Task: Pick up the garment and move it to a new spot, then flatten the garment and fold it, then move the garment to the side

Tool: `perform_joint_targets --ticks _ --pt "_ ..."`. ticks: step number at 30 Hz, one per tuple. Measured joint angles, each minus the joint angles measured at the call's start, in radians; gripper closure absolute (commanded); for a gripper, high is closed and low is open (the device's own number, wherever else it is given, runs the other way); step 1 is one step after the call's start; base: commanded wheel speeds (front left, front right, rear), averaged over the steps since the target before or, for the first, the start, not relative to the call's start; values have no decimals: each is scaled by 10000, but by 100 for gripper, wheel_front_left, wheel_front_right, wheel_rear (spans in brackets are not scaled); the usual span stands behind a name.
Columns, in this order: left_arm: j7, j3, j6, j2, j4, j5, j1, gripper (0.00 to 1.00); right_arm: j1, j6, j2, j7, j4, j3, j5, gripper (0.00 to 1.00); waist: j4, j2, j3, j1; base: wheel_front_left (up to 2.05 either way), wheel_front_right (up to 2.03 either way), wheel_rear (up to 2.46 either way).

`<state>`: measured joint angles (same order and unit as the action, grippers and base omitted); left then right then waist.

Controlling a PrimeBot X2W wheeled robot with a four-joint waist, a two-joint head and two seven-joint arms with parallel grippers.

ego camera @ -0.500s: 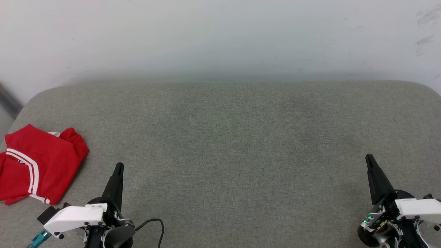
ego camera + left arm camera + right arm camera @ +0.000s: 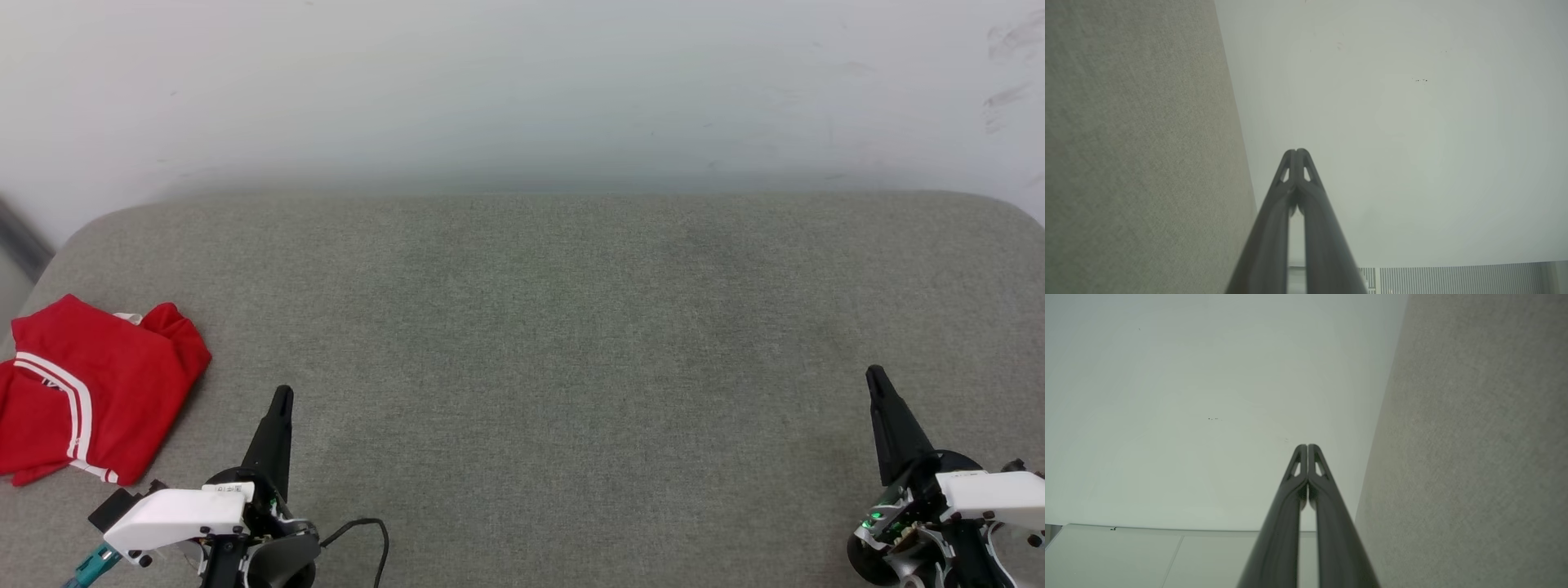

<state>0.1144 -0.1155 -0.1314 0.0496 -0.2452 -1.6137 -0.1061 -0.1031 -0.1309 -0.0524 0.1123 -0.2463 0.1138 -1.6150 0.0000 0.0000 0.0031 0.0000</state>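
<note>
Right gripper (image 2: pixel 1307 451) at bottom centre; two dark fingers (image 2: pixel 1278 539) pressed together, tip to tip. Right of the gripper: grey woven fabric surface (image 2: pixel 1474 457), its edge slanting. Left of and above the gripper: pale wall (image 2: pixel 1167 367), a few tiny dark specks (image 2: pixel 1214 418) on it. Lower left of the gripper: lighter panel (image 2: pixel 1106 559) with one seam line, meeting the wall.

The garment (image 2: pixel 90 392) at my left is soft red cloth, matt, with white stripes. The padded surface (image 2: pixel 531 327) under it is grey fabric — coarse, visibly woven, no shine. The far wall (image 2: pixel 522 82) is pale, smooth, matt, faintly scuffed. My left gripper (image 2: pixel 1296 154) and right gripper (image 2: pixel 1307 448) look like dark smooth plastic with a dull sheen; my wrist shells (image 2: pixel 175 514) are white plastic.
</note>
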Motion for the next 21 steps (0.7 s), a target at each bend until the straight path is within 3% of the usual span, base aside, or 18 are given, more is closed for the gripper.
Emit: perform_joint_targets --ticks 2,3,21 --pt "0 0 0 0 0 0 0 100 0 0 0 0 0 0 0 100 0 0 0 0 0 0 0" --pt "0 2 2 -2 -19 0 10 0 13 0 0 0 -15 0 -2 0 0 0 0 0 0 0 0" --pt "-740 903 10 17 407 568 272 0 467 2 -4 -640 307 -368 362 0 13 0 -14 0 0 0 0"
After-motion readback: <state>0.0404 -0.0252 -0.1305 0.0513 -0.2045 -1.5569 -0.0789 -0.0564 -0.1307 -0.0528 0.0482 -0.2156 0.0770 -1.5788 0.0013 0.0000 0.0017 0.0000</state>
